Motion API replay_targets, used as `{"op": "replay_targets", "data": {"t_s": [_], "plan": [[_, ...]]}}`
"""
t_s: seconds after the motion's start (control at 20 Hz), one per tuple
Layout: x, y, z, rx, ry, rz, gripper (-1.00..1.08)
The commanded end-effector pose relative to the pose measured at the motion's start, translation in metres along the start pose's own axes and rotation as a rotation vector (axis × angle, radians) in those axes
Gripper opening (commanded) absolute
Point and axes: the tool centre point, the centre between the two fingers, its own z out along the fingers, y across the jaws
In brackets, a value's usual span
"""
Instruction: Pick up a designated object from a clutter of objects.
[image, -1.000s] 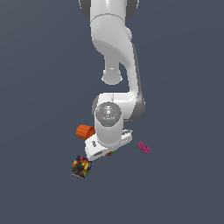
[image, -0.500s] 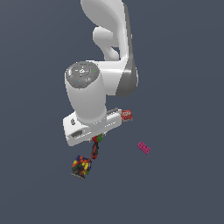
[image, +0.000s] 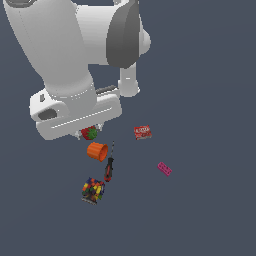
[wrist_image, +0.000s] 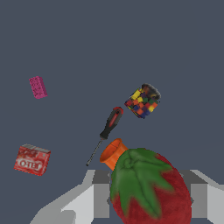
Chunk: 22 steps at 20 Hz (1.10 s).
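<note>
Looking at the exterior view first, the big white robot arm (image: 75, 55) fills the top of the picture. Its gripper (image: 89, 131) hangs under the wide white hand block, and the red strawberry (image: 89, 133) with its green top peeks out from beneath it. The fingers are mostly hidden here. Just below the strawberry lies the orange cup (image: 97, 151) on its side. Next to the cup is the screwdriver (image: 108, 168) with a red and black handle. Below that sits a little clear tub (image: 93, 190) full of pieces in many colors. The red box (image: 142, 132) lies toward the exterior view's right of the strawberry, and it has white writing that is too small to read. The pink brick (image: 164, 169) is farther to the exterior view's right, well apart from the rest. The dark gray floor (image: 210, 100) shows no edges or corners.

In the wrist view, the strawberry (wrist_image: 151, 188) is huge and close, pinched between the two gray fingers (wrist_image: 99, 199) of the gripper (wrist_image: 148, 199), one on each side. The orange cup (wrist_image: 113, 153) pokes out behind it. The screwdriver (wrist_image: 106, 131), the tub (wrist_image: 143, 101), the pink brick (wrist_image: 38, 87) and the red box (wrist_image: 32, 160) lie apart on the floor (wrist_image: 109, 43). The white letters on the box look like "JELLO" upside down, but they are blurry.
</note>
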Motion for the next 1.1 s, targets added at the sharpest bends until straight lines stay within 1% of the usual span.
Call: {"op": "replay_targets", "data": {"t_s": [0.0, 0.25, 0.5, 0.75, 1.05], "plan": [[-0.011, 0.009, -0.028, 0.001, 0.0, 0.0, -1.0], [-0.028, 0.027, -0.076, 0.0, 0.0, 0.0, -1.0], [-0.039, 0.04, -0.11, -0.001, -0.001, 0.0, -1.0], [-0.045, 0.048, -0.129, -0.001, -0.001, 0.0, -1.0], [-0.046, 0.051, -0.136, -0.001, -0.001, 0.0, -1.0]]}}
